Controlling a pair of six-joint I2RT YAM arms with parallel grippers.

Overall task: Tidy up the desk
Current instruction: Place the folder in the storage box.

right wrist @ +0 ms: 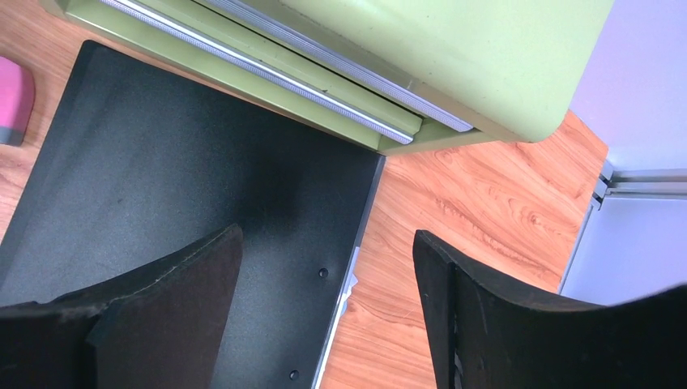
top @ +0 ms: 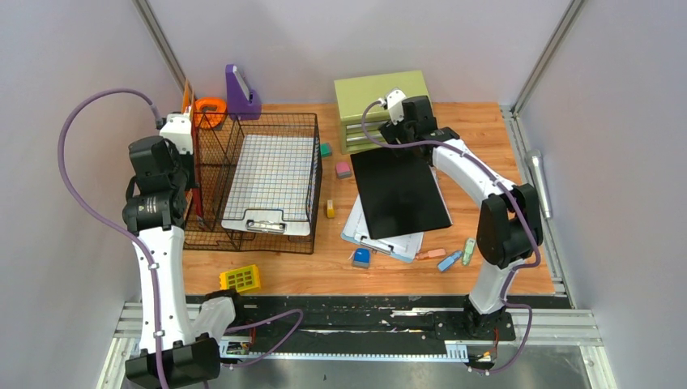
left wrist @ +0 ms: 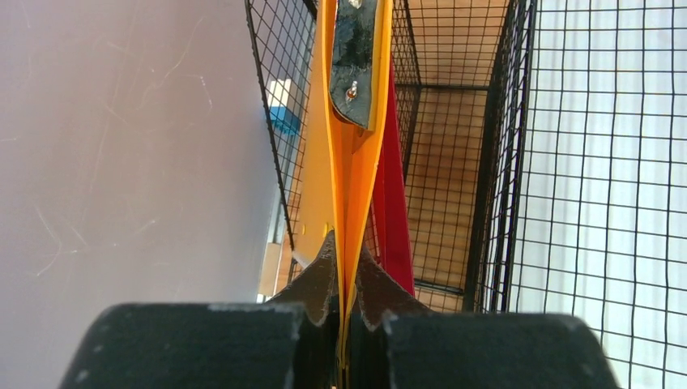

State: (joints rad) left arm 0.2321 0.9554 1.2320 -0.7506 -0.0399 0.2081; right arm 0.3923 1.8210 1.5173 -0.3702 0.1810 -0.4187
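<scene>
The desk point(top: 478, 130) is light wood. A black wire basket point(top: 251, 182) on its left holds a white clipboard point(top: 271, 182) with grid paper. My left gripper point(top: 191, 162) is at the basket's left side. In the left wrist view it point(left wrist: 346, 267) is shut on a thin orange folder point(left wrist: 344, 178) standing on edge. A red folder point(left wrist: 393, 219) stands just right of it. My right gripper point(top: 415, 139) is open at the far edge of a black board point(top: 398, 190). In the right wrist view its jaws point(right wrist: 328, 251) straddle the board's point(right wrist: 162, 178) right edge, in front of the green drawer cabinet point(right wrist: 454, 49).
A purple file stand point(top: 241, 93) and an orange tape roll point(top: 211, 109) sit at the back left. A yellow crate point(top: 241, 279), a blue item point(top: 361, 257), highlighters point(top: 450, 258) and small erasers point(top: 343, 168) lie loose. A clipboard with papers point(top: 381, 239) lies under the black board.
</scene>
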